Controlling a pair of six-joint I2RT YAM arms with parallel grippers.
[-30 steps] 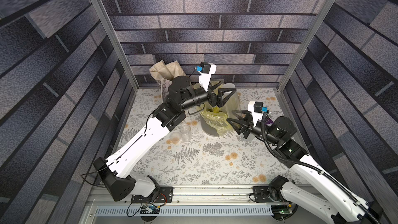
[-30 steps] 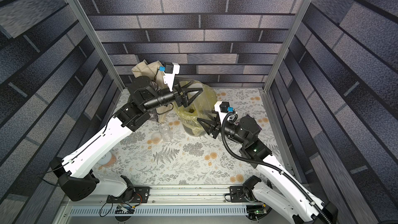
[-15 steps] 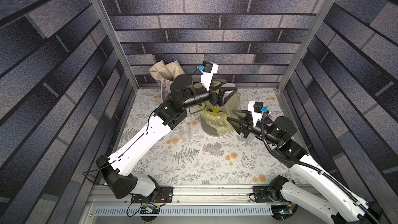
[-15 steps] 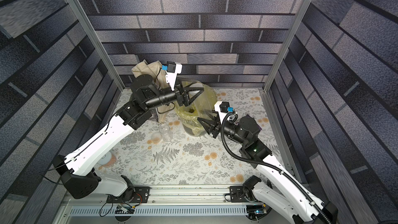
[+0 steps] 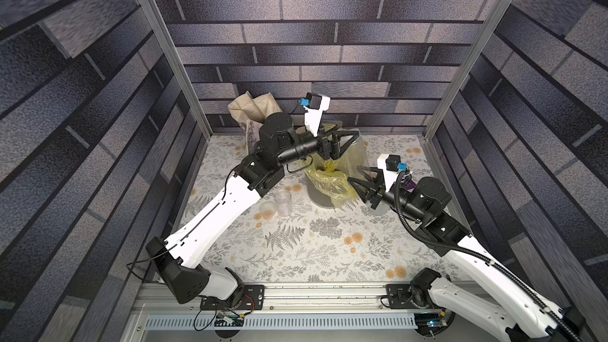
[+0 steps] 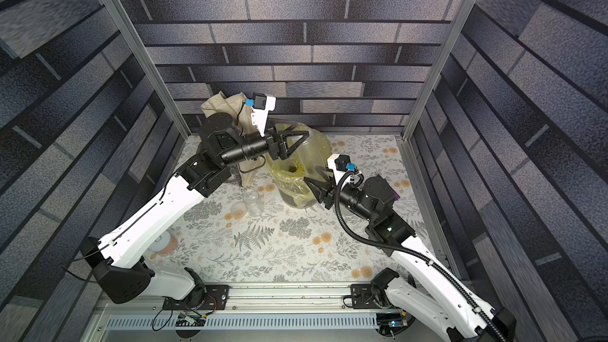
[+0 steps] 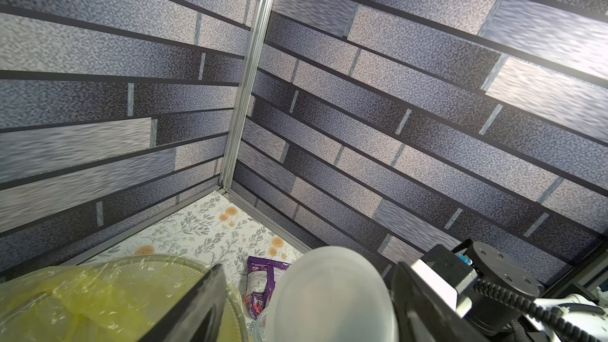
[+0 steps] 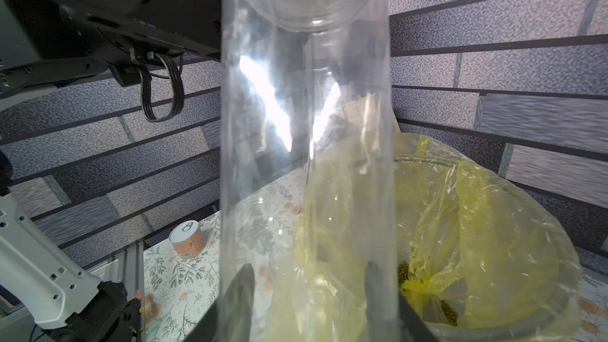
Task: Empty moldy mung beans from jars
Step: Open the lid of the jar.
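Top views: the left gripper (image 5: 343, 144) and right gripper (image 5: 355, 177) meet above the bucket (image 5: 317, 197), near the far edge of the table (image 5: 296, 251).

Left wrist: fingers (image 7: 210, 304) stand apart astride the whitish lid (image 7: 332, 294), with a gap on one side. An off-centre close could skew the lid or let it slip.

Right wrist: fingers (image 8: 411, 324) are clamped on the clear, seemingly empty jar (image 8: 306, 159). The mung beans (image 8: 404, 273) lie in the yellow bag (image 8: 477, 225). Twisting may spin the smooth jar in its grip.
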